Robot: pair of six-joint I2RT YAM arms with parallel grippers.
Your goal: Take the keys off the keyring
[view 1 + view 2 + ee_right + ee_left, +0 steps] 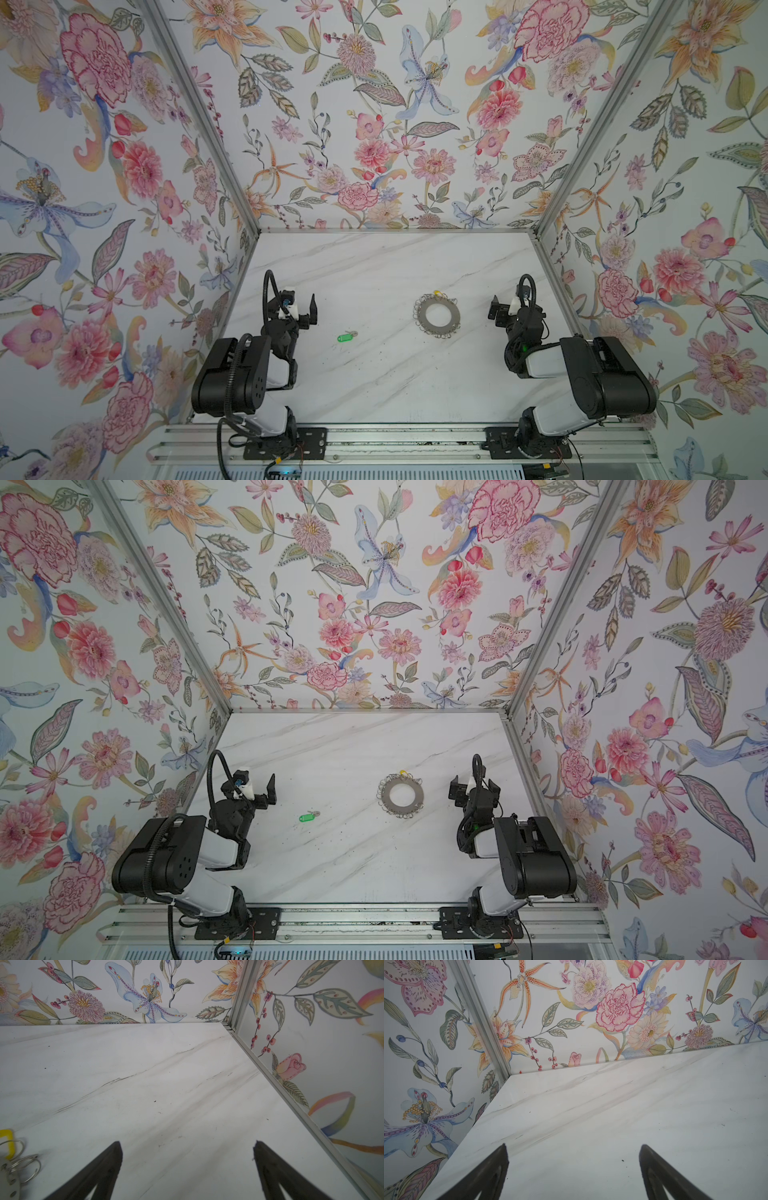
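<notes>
The keyring (453, 316) (417, 796), a flat grey disc fringed with wire loops, lies on the marble table right of centre in both top views. A yellow-tagged key (436, 293) (402, 773) sits at its far rim among the loops; the right wrist view shows this tag (7, 1142) and the loops (25, 1163) at its edge. A green-tagged key (344, 337) (306, 818) lies loose, left of centre. My left gripper (301, 304) (258, 786) (574, 1145) is open and empty, left of the green key. My right gripper (510, 306) (473, 787) (187, 1142) is open and empty, right of the keyring.
Floral walls with metal corner posts (199, 112) (598, 120) close in the marble table (374, 266) on three sides. A metal rail (407, 440) with both arm bases runs along the near edge. Small dark specks dot the tabletop.
</notes>
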